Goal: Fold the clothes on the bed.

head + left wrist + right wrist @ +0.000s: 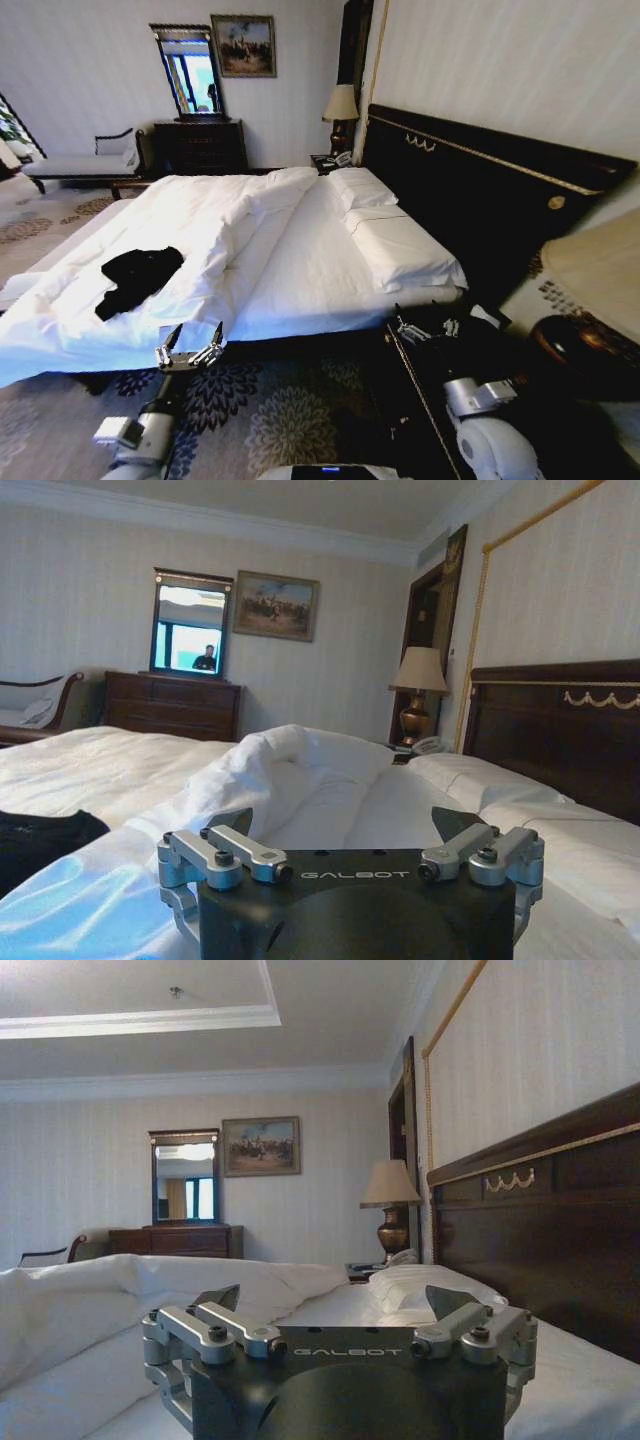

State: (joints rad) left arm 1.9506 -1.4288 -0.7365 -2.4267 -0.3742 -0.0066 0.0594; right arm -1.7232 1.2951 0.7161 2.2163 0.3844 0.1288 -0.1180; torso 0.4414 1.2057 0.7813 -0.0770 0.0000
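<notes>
Here, a hotel-style bedroom seen from the robot's head, with folding not yet begun. Farthest left lies the black T-shirt [138,278], a crumpled, unfolded heap on the white duvet near the bed's [300,250] left edge; its lettering cannot be made out. It sits beyond and slightly left of the left gripper [190,343], clearly apart from it. That gripper hovers just at the near edge of the mattress, its two fingers spread wide with nothing between them. In the left wrist view the same gripper [340,830] faces across the duvet, and a dark corner of the shirt [40,840] shows off to one side of the jaws, beside a bunched fold of white bedding.

Further right, past a bunched ridge of duvet and the white pillows [400,250], the right gripper [425,325] rests low at the right-hand near corner of the bed, beside the dark headboard [480,200]. The right wrist view shows its jaws [335,1305] also apart and empty, looking over the sheets toward the pillows, well away from the shirt.

By my judgement the task is at its very start: the garment still needs reaching, spreading flat, and every fold remains to be done.
</notes>
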